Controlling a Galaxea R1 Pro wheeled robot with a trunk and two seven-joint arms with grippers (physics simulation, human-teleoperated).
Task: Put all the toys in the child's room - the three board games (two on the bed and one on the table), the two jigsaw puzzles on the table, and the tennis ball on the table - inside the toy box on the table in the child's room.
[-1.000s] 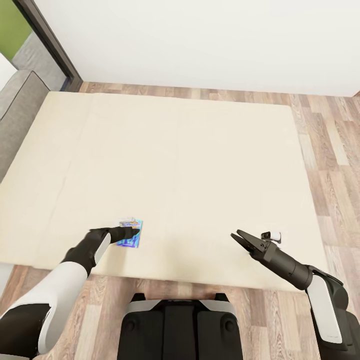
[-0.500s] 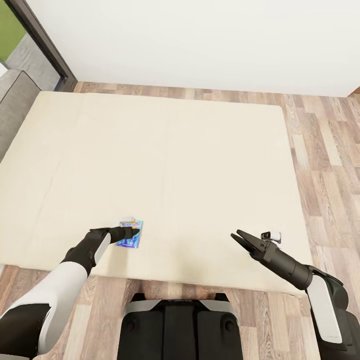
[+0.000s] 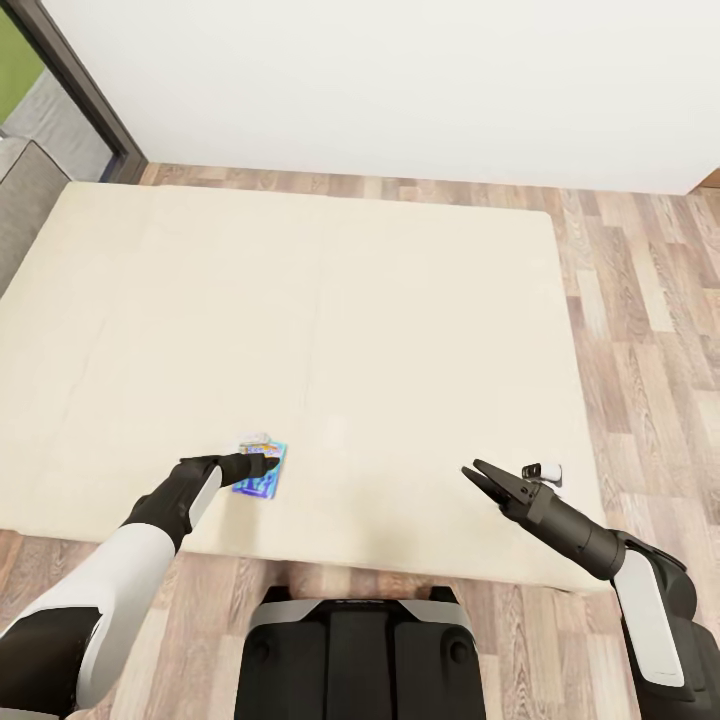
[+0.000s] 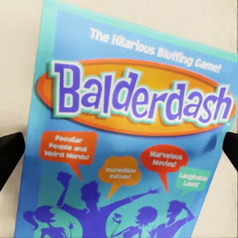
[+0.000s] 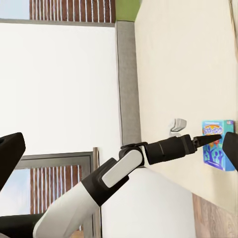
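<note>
Where the wide beige mattress of the bed (image 3: 330, 330) met its near edge, the small blue board game (image 3: 262, 470) printed "Balderdash" was held above the bedding. The left gripper (image 3: 262, 464) held that box, its dark fingers (image 4: 9, 153) spread apart on either side of the cover. Further along the same near edge, the right gripper (image 3: 478, 474) hovered above the mattress with jaws parted, holding nothing. Wood-plank floor (image 3: 640, 280) bordered the bed beneath a plain white wall (image 3: 400, 80).
</note>
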